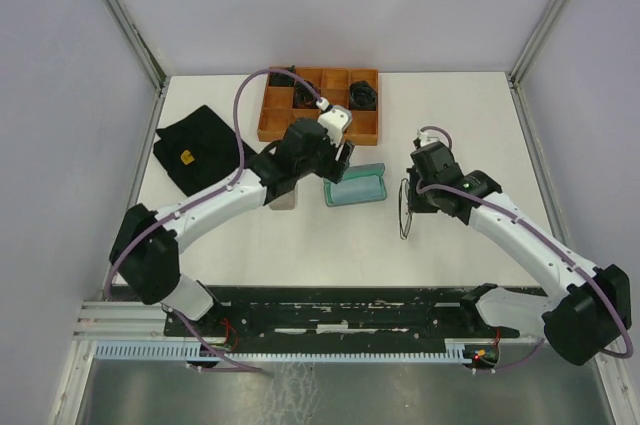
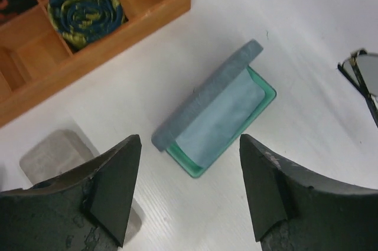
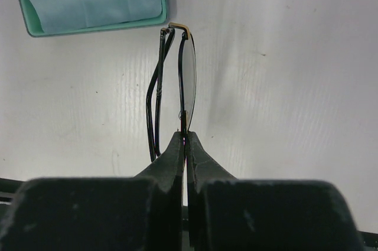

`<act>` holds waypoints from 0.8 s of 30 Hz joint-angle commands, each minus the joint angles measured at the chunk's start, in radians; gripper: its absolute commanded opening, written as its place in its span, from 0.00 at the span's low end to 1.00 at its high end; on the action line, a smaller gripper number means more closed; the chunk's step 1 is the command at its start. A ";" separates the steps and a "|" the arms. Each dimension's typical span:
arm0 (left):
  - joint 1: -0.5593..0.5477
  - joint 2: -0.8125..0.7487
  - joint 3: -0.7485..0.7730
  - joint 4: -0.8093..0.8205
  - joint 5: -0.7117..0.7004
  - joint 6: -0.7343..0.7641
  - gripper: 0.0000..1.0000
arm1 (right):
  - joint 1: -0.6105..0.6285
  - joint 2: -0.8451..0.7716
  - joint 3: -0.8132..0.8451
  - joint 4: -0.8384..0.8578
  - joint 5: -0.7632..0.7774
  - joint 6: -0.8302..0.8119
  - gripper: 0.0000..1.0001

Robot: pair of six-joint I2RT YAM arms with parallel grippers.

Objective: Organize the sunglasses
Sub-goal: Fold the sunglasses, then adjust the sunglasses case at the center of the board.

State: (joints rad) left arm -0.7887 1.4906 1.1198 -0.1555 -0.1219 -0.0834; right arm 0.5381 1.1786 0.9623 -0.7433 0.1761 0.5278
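Observation:
One pair of sunglasses (image 3: 188,74), thin dark wire frame with clear lenses, is folded and hangs on edge just above the white table. My right gripper (image 3: 186,136) is shut on its frame. In the top view the sunglasses (image 1: 404,207) hang to the right of an open case (image 1: 355,186) with a teal inside and a raised grey lid. My left gripper (image 2: 189,144) is open with nothing between its fingers, hovering just short of that open case (image 2: 215,118). The sunglasses' lens (image 2: 363,74) shows at the right edge of the left wrist view.
A shut grey case (image 2: 52,155) lies beside my left finger, partly under the left arm in the top view. A wooden divided tray (image 1: 263,125) at the back holds dark coiled bundles (image 2: 85,9). A black cloth (image 1: 195,150) lies at the far left.

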 commanded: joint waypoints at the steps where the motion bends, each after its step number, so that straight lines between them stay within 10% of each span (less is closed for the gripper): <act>1: 0.043 0.130 0.176 -0.031 0.235 0.226 0.78 | -0.021 -0.045 -0.036 0.003 -0.037 0.011 0.02; 10: 0.069 0.420 0.458 -0.240 0.358 0.369 0.93 | -0.047 -0.110 -0.072 -0.004 -0.058 0.010 0.02; 24: 0.072 0.545 0.555 -0.382 0.323 0.423 0.58 | -0.062 -0.150 -0.074 -0.019 -0.083 0.000 0.01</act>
State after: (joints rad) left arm -0.7212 2.0140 1.6257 -0.5095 0.1932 0.2920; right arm 0.4820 1.0500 0.8856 -0.7807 0.1051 0.5289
